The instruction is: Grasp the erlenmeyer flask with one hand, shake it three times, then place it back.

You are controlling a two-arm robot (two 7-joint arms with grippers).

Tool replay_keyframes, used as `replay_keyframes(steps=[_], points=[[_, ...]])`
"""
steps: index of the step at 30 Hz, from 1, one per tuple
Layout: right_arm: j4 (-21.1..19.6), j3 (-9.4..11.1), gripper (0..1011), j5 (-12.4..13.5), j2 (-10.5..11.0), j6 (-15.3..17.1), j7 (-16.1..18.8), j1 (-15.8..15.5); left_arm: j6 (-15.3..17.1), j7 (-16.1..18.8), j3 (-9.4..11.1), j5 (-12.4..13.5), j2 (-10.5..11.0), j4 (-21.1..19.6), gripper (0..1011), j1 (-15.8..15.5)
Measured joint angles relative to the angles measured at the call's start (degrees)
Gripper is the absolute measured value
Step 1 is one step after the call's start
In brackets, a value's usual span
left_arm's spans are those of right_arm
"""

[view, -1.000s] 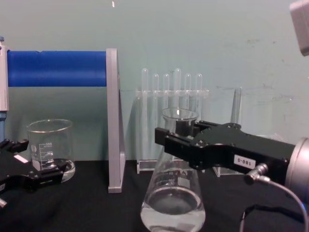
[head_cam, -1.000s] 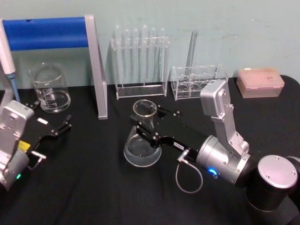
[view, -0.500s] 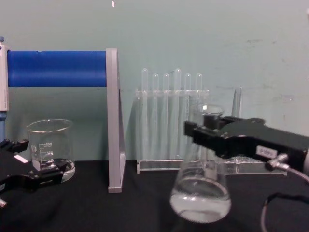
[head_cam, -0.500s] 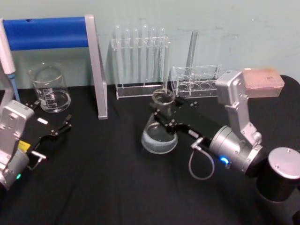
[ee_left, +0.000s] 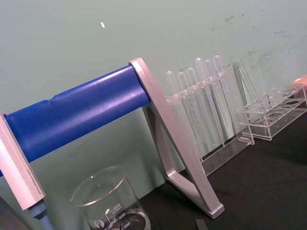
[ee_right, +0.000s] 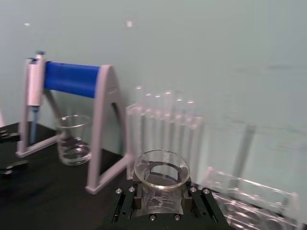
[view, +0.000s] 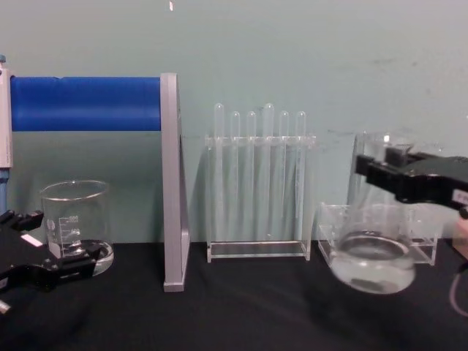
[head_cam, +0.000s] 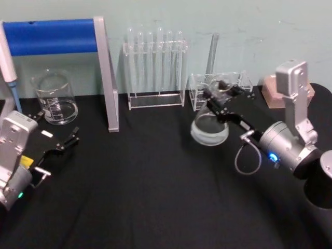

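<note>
The erlenmeyer flask (head_cam: 209, 128) is clear glass with some clear liquid in its wide base. It hangs tilted above the black table at the right, in front of the low clear rack. My right gripper (head_cam: 221, 99), the hand, is shut on its neck. From the chest view, the flask (view: 371, 265) hangs below the black jaws of the right gripper (view: 395, 173). In the right wrist view, the flask rim (ee_right: 161, 168) stands just above the clamped jaws. My left gripper (head_cam: 56, 141) rests open at the table's left, holding nothing.
A glass beaker (head_cam: 55, 98) stands at the far left behind the left gripper. A blue pipette stand (head_cam: 52, 36), a tall test tube rack (head_cam: 155, 67), a low clear rack (head_cam: 218, 89) and a pink tip box (head_cam: 269, 89) line the back.
My right gripper has swung the flask from the table's middle to the right and toward the back. The left arm has not moved.
</note>
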Motion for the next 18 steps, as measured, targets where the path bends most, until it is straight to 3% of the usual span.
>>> replay_keyframes(steps=[9,18], points=[[1.57,3.23,449,-0.49,-0.36,-0.22,-1.66,0.41,0.00,0.00,0.00,0.00,0.00,0.00,1001,0.00],[1.57,3.72,449,-0.97,-0.94,-0.12,-1.25,0.14,0.00,0.00,0.00,0.00,0.00,0.00,1001,0.00]])
